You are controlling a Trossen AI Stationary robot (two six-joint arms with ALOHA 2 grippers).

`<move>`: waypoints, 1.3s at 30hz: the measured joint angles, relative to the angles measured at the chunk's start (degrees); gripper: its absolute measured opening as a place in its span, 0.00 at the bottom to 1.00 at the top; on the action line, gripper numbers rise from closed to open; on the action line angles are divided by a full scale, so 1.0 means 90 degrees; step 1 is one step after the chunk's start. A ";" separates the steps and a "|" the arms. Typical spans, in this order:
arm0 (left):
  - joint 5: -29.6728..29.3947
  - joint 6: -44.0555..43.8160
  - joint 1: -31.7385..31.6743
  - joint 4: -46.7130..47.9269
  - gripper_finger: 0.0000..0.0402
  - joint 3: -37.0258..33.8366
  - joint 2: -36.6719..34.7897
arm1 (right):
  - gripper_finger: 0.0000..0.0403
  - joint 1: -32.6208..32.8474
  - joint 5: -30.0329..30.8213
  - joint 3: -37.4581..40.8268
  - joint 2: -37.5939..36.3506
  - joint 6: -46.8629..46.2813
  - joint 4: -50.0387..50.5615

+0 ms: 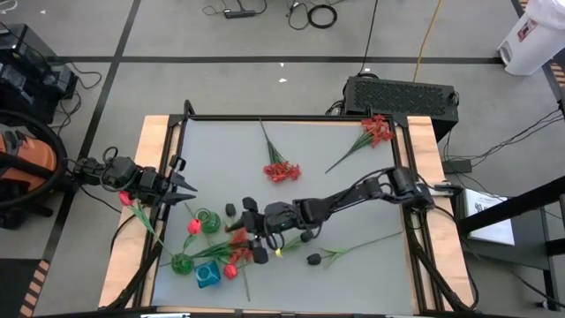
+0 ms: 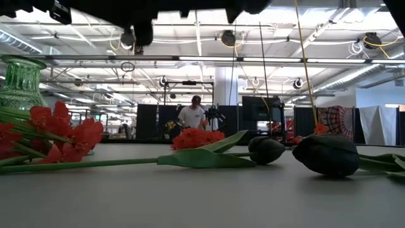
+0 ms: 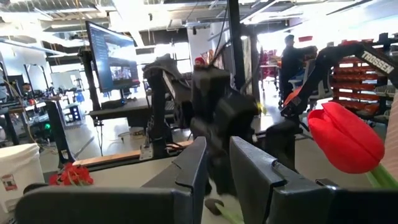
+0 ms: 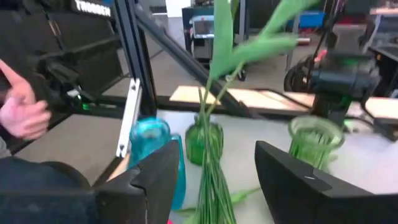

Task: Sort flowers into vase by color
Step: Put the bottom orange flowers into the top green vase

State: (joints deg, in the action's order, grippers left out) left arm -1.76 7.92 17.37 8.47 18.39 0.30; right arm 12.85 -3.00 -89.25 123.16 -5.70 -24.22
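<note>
Holding nothing between my right gripper [image 1: 250, 231] fingers, which sit spread with a bunch of green stems lying on the table beyond them. That gripper is well above the table's [image 1: 353, 203] front-left part, right by the blue vase [image 1: 206, 275] and the two green vases [image 1: 209, 221]. My left gripper [image 1: 177, 187] hovers at the left edge, fingers a little apart, a red tulip bud [image 3: 345, 138] just beside it. Loose red frilly blooms [image 1: 281, 170] lie mid-table, more [image 1: 378, 129] near the back-right corner, black buds [image 1: 313, 259] in front. Right half has bare space.
</note>
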 joint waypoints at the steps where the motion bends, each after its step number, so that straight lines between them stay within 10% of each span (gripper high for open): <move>1: 0.0000 -0.0001 0.0002 -0.0001 0.20 0.0000 0.0000 | 0.50 -0.0008 -0.0002 0.0000 -0.0096 0.0024 0.0086; 39: -0.0667 -0.0010 -0.0003 -0.1105 0.20 -0.0003 0.0001 | 0.50 -0.0011 -0.0001 -0.0005 -0.0792 0.0045 0.1015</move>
State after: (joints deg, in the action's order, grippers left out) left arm -7.76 7.84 17.34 -1.48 18.36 0.30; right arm 12.75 -3.01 -89.30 116.03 -5.30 -15.09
